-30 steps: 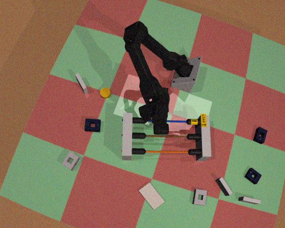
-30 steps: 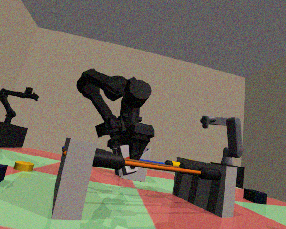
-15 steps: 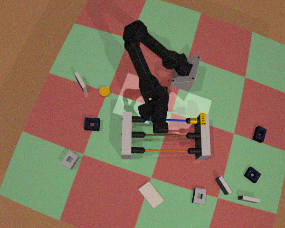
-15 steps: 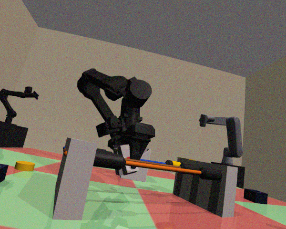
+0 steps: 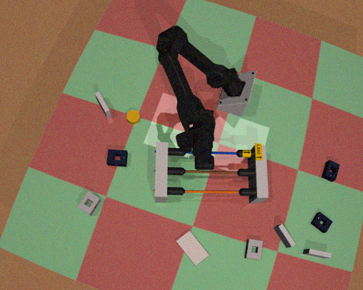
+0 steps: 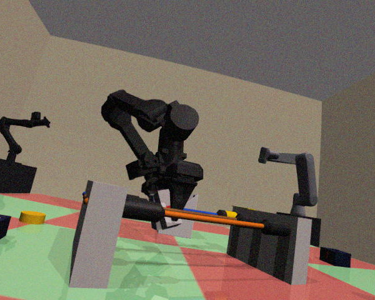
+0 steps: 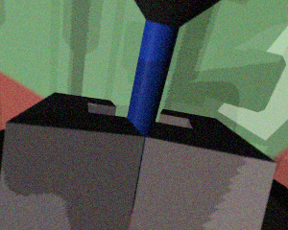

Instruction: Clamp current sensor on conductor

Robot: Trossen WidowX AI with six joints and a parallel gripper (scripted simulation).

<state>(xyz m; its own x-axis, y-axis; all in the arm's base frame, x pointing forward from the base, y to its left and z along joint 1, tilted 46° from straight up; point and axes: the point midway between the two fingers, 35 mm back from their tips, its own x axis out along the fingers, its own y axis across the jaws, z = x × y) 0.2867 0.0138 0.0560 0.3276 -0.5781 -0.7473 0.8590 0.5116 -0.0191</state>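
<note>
Reaching out from its tilted grey base plate (image 5: 250, 81), my black arm (image 5: 172, 38) (image 6: 173, 142) bends down to the conductor frame. Its two pale end blocks, the plain one (image 5: 161, 171) (image 6: 99, 235) and the one with the LOAD marker (image 5: 261, 177) (image 6: 300, 252), stand on either side of my gripper (image 5: 191, 150) (image 6: 166, 219) (image 7: 139, 187), which is nearer the plain one. I have my fingers clamped on the current sensor (image 6: 170, 223) (image 7: 72, 163), so it lies directly between them. From my wrist I see its two pale halves side by side, meeting along a narrow seam; I cannot tell whether the latch has caught. The blue conductor (image 5: 225, 153) (image 6: 202, 211) (image 7: 154, 72) runs in between the halves, and a black sleeve (image 7: 175, 10) covers it just beyond the sensor. Smaller still, a yellow band (image 5: 246, 153) (image 6: 231, 214) with an arrow sits on that conductor's line, beside the yellow LOAD marker (image 5: 258, 151). I cannot make out the sensor's own arrow.
</note>
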